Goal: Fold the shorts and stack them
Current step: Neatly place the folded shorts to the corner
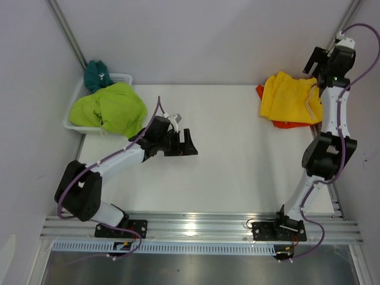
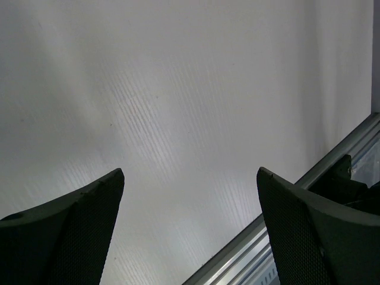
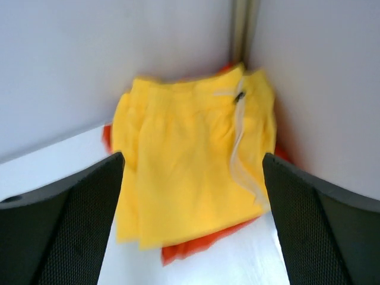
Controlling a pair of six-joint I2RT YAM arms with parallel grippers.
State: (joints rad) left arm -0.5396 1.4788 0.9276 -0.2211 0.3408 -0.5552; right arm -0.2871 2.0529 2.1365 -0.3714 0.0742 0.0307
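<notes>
Folded yellow shorts lie on top of orange shorts at the table's back right corner; both show in the right wrist view, the orange pair peeking out below. Lime-green shorts and teal shorts lie bunched in the white basket at the back left. My left gripper is open and empty over bare table, right of the basket. My right gripper is open and empty, raised above the yellow pair.
The white table is walled on the left, back and right. A metal rail runs along the near edge and shows in the left wrist view.
</notes>
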